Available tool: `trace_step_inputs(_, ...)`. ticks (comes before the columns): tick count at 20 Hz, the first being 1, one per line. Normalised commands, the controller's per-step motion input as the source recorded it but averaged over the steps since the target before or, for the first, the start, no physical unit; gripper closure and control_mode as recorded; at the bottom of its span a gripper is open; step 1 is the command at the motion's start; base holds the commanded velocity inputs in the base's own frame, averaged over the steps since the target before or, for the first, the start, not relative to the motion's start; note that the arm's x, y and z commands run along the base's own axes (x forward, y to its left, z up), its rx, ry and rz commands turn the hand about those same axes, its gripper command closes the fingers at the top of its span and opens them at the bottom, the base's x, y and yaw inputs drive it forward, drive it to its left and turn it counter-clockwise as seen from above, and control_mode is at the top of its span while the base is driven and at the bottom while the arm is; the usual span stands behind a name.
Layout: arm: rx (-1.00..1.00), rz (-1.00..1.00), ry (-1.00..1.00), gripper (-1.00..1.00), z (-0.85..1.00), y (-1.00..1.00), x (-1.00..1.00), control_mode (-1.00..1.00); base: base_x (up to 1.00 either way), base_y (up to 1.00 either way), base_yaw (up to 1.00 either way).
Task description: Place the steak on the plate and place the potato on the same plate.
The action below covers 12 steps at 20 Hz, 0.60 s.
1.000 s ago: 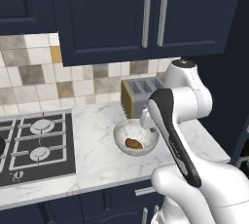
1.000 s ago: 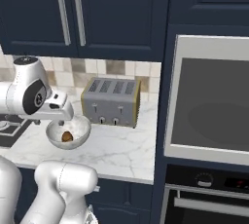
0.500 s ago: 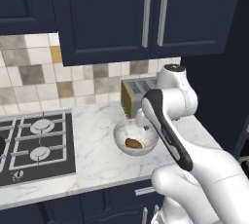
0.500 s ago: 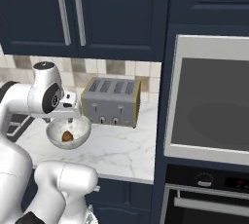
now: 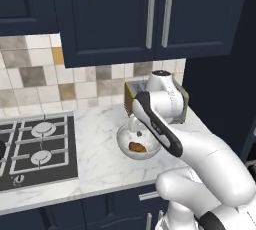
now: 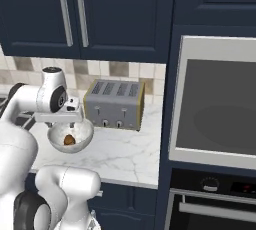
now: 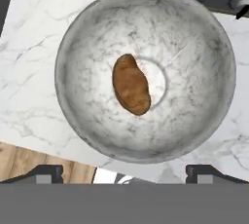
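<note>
My fingers point(image 7: 124, 172) hung spread wide above the potato point(image 7: 130, 84), which lay inside the bowl point(image 7: 87, 28) on the table point(image 5: 95, 156). I judged descending straight and closing across its narrow width would grip best.

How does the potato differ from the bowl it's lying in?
The potato is a small brown-orange oblong lump; the bowl is round, pale and glassy, and far larger. The potato is solid and lies on its side across the bowl's centre; the bowl stands upright and open on the marble counter. Both sit below the open gripper, neither held.
</note>
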Motion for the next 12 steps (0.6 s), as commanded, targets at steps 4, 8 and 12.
trace_step_inputs(4, 0.00, 0.03, 0.07, -1.00, -0.34, 0.09, 0.44, -1.00, 0.00, 0.00, 0.00)
trace_step_inputs(8, 0.00, 0.04, 0.05, -1.00, -0.44, 0.01, 0.34, -1.00, 0.00, 0.00, 0.00)
trace_step_inputs(12, 0.00, 0.04, 0.00, -1.00, -0.54, 0.00, 0.33, -1.00, 0.00, 0.00, 0.00)
